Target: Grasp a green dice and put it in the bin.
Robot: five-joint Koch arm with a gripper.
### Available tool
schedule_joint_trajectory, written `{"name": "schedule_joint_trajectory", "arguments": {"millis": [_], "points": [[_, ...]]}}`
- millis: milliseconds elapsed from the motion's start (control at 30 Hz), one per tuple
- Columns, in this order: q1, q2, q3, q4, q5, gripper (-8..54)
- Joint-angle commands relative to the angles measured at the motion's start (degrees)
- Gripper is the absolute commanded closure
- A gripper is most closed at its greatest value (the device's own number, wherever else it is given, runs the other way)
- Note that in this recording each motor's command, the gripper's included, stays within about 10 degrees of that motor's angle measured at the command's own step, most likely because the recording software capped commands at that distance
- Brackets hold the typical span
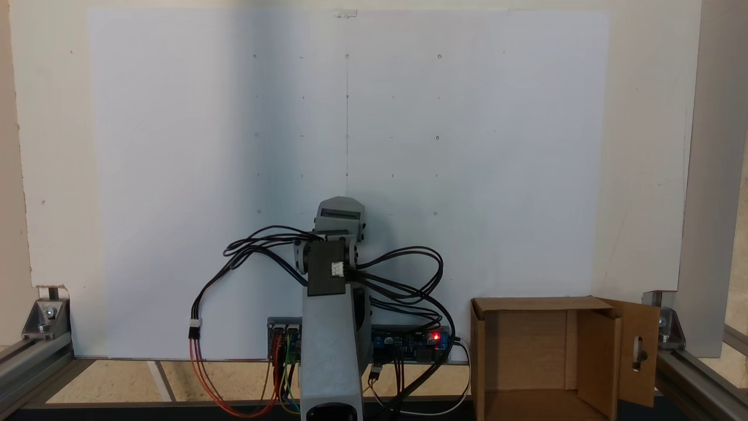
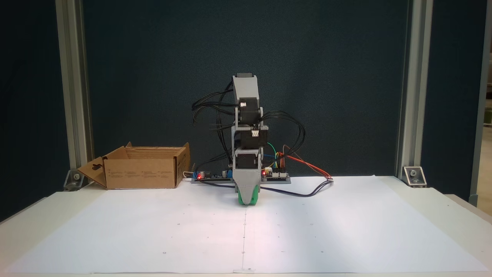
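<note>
Two fixed views of one arm (image 2: 246, 127) folded at rest on a bench (image 2: 446, 202) covered by a white paper sheet (image 2: 153, 231).

Front-facing view: the arm stands at frame centre with its links stacked upright. The hand (image 2: 248, 202) points straight down, its tip on or just above the sheet. A bright green piece (image 2: 248, 196) fills the lower end of the hand. This is the green dice, but the jaws lie in line with the camera, so it cannot be told whether the hand is open, closed or gripping.

The bin (image 2: 140, 173), a brown cardboard box, sits at centre left, well apart from the hand, with its opening upward. Its slotted flap (image 2: 86, 173) is folded outward toward the left edge.

Rear view: the arm's grey link (image 1: 330, 351) rises from bottom centre and the hand's grey back shows beyond it. The bin (image 1: 526, 345) occupies the lower right, its interior visible down to the frame edge, and the slotted flap (image 1: 651, 327) hangs open on its right side.

Black cables (image 1: 403, 275) loop around the arm, and circuit boards (image 2: 275, 175) lie at its base.
</note>
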Motion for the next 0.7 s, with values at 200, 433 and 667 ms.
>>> {"name": "schedule_joint_trajectory", "arguments": {"millis": [200, 433, 667], "points": [[-1.85, 0.18, -33.12, 28.02, 2.9, 34.0], [6.15, 0.09, -55.72, 39.64, -2.99, 34.0], [33.38, -3.6, -55.72, 24.26, -20.9, 34.0]]}}
